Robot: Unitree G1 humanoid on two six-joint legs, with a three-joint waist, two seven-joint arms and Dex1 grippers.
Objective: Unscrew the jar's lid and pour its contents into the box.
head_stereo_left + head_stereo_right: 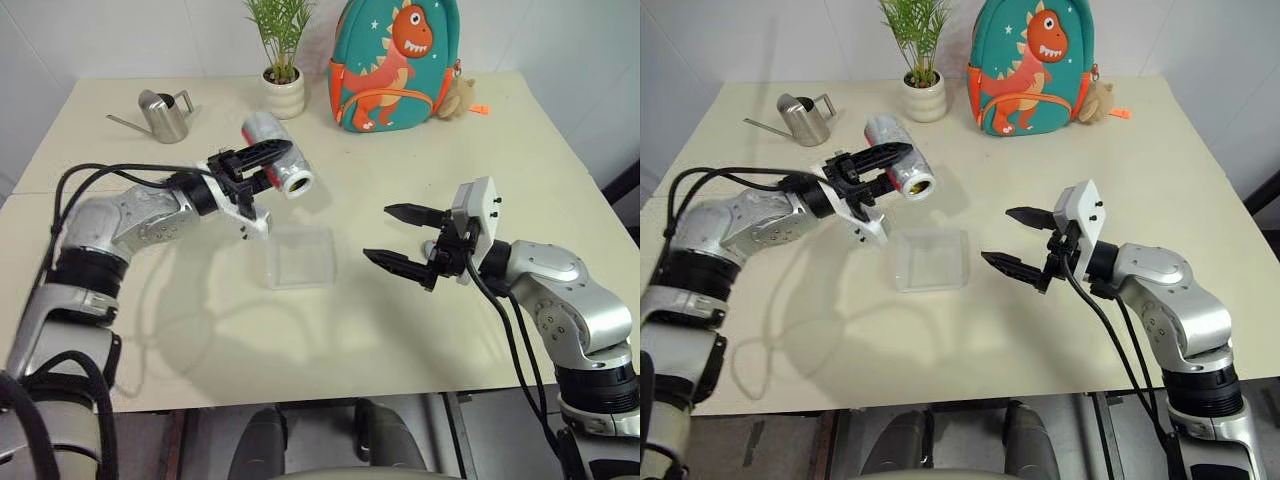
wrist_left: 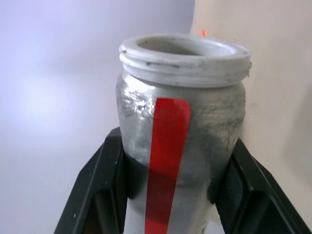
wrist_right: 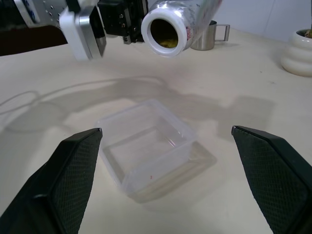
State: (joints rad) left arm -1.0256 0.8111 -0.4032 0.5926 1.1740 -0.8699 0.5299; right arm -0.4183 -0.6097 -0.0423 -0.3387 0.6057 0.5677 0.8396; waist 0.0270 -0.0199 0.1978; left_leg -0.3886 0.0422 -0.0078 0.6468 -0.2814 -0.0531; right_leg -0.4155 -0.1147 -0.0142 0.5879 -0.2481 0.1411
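Note:
My left gripper (image 1: 275, 165) is shut on the jar (image 1: 268, 128), a silvery cylinder with a red band (image 2: 168, 146). It holds the jar on its side above the table, up and to the left of the box. The jar's threaded white mouth (image 3: 167, 28) is bare and faces the box side. Yellowish contents (image 3: 165, 43) show just inside the mouth. The clear plastic box (image 1: 298, 256) sits on the table between my two arms. My right gripper (image 1: 377, 232) hovers open just right of the box, with nothing between its fingers. The lid is partly in view on the table behind my right gripper.
Along the far side of the beige table (image 1: 450, 160) stand a steel watering can (image 1: 165, 115), a white ribbed plant pot (image 1: 284, 95) and a teal dinosaur backpack (image 1: 395, 65) with a small plush toy (image 1: 458, 97). The table's right edge runs close behind my right arm.

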